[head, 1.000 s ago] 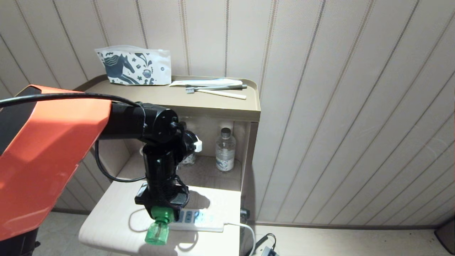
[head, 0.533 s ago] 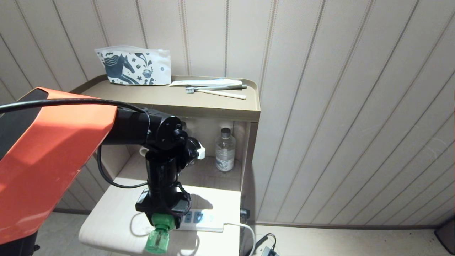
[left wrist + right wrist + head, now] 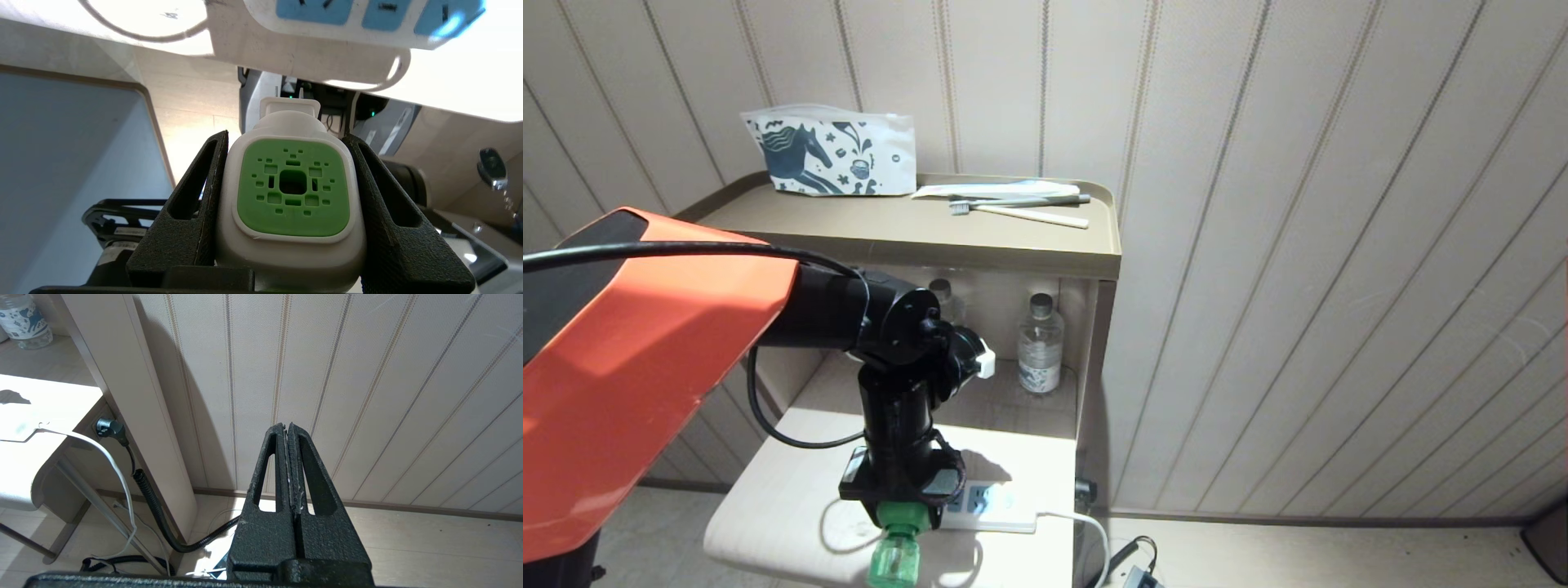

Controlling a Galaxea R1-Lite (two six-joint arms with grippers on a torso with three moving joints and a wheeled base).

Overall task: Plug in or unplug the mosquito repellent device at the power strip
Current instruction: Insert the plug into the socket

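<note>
The left hand (image 3: 900,508) points down over the near edge of the pale tabletop (image 3: 784,498), its two black fingers (image 3: 192,212) pressed against the sides of the mosquito repellent device (image 3: 894,549), partly spread to the width of its white-and-green head. The device hangs below the hand with its translucent green bottle toward the camera in the head view, clear of the tabletop's surface; in the left wrist view its green vented face sits square between the fingers, the white plug end pointing toward the power strip (image 3: 351,24).

Just beyond the hand, on its right, the power strip (image 3: 984,506) lies flat on the tabletop, blue socket faces up, not touching the device. Its white cable (image 3: 1086,531) runs off the tabletop's right edge.

Behind the hand, in the open compartment of the bedside cabinet (image 3: 1094,261), a clear water bottle (image 3: 1041,343) stands upright; a second one is partly hidden by the arm. Farther up, on the cabinet's top, lie a printed pouch (image 3: 829,155) against the wall and toothbrushes (image 3: 1021,208).

The right hand (image 3: 291,465) is parked well away to the right near the panelled wall (image 3: 367,375), its fingers pressed together, holding nothing.
</note>
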